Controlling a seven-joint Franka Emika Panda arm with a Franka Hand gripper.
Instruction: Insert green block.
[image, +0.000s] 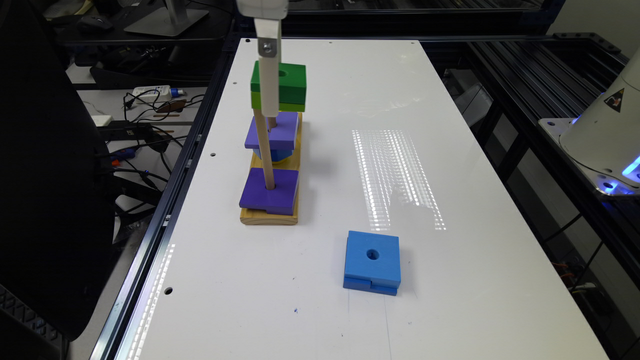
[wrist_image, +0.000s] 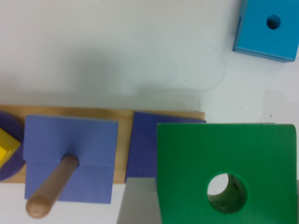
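The green block (image: 291, 82) (wrist_image: 224, 158) hangs in the air above the near end of the wooden base (image: 267, 217) (wrist_image: 122, 140), with my gripper (image: 276, 96) shut on it. Its round hole faces up. Beyond it a purple block (image: 274, 131) (wrist_image: 140, 144) lies on the base, with a tall peg standing up through it. A second purple block (image: 270, 192) (wrist_image: 70, 156) sits at the near end of the base, threaded on a tall wooden peg (image: 265, 150) (wrist_image: 53, 186). The green block is apart from both pegs.
A blue block (image: 372, 262) (wrist_image: 267, 29) with a hole lies loose on the white table (image: 450, 175), toward the exterior view's right of the base. A yellow piece (wrist_image: 7, 144) rests on a purple disc. The robot's base (image: 605, 125) stands at the right edge; cables lie off the left edge.
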